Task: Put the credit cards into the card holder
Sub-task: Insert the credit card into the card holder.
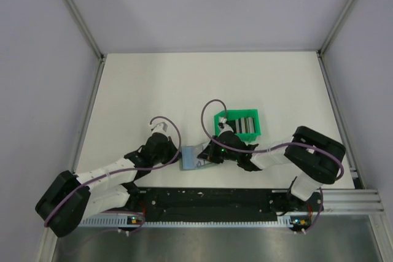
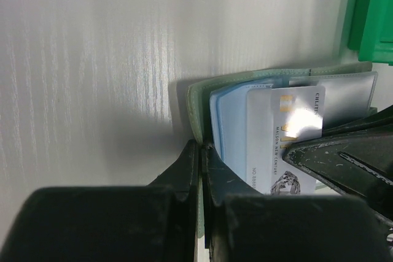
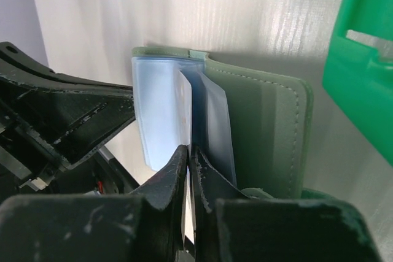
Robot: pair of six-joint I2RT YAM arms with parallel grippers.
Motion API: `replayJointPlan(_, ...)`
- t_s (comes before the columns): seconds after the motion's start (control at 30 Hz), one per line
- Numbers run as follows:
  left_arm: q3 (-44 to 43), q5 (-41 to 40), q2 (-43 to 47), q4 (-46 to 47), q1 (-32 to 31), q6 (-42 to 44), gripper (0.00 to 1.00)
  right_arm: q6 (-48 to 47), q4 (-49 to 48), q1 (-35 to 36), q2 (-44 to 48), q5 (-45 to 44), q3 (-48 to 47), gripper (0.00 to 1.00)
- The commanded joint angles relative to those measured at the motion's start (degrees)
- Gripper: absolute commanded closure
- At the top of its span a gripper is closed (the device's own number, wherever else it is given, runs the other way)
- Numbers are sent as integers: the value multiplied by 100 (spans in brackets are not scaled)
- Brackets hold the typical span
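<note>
1. The card holder (image 1: 191,159) sat open by the table's (image 1: 153,84) near edge, just near-left of the green bin (image 1: 239,124)
2. The left gripper (image 2: 199,151) was clamped on its grey-green cover
3. The right gripper (image 3: 189,154) pinched a whitish credit card (image 2: 279,142) set among the light blue sleeves

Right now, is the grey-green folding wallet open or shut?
Open: the grey-green folding wallet has its cover spread, light blue sleeves fanned out, a whitish card among them.
</note>
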State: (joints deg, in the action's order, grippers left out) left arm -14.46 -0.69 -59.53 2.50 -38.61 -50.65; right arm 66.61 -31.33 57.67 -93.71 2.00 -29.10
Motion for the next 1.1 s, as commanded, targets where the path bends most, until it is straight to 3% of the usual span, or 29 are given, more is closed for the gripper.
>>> replayJointPlan(0.0,40,-37,-68,-74,-6,108,100,-384,1453,148,203,-76,-139,93)
replayJointPlan(0.07,22,-37,-59,-110,3,135,100,-560,1831,148,405,-391,-192,88)
replayJointPlan(0.17,4,-28,-50,-127,3,170,100,-903,2288,148,695,-665,-332,71)
replayJointPlan(0.3,-13,42,-50,-110,3,205,100,-1263,2780,148,916,-964,-578,64)
replayJointPlan(1.07,-66,42,-85,-127,3,310,100,-1888,2632,157,143,-254,-1422,61)
